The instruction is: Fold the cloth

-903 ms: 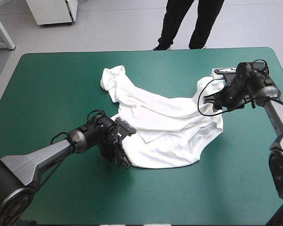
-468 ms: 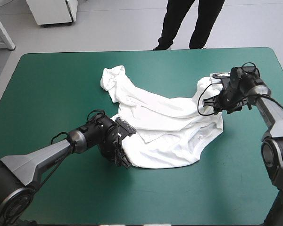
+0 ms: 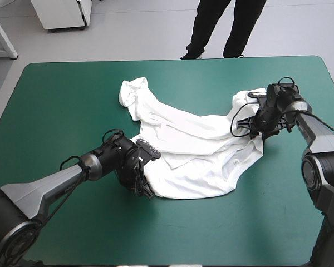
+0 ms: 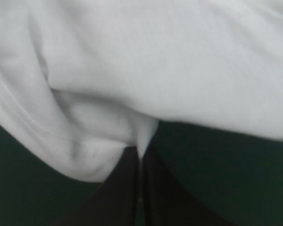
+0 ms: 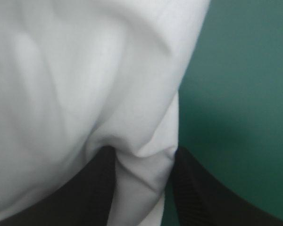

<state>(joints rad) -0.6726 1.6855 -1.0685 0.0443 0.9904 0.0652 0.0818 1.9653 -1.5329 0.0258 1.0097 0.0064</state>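
We look from above and behind the robot, forward and down, on the whole teal-green table cover [image 3: 61, 100] around the white, short-sleeved cloth T-shirt [image 3: 195, 150]. The left wrist camera looks along the left gripper of black curved fingers [image 4: 140, 151], very close at the T-shirt's near left edge. The right wrist camera looks along the right gripper [image 5: 142, 157], equally close at its far right edge. All three views share the T-shirt and the cover.
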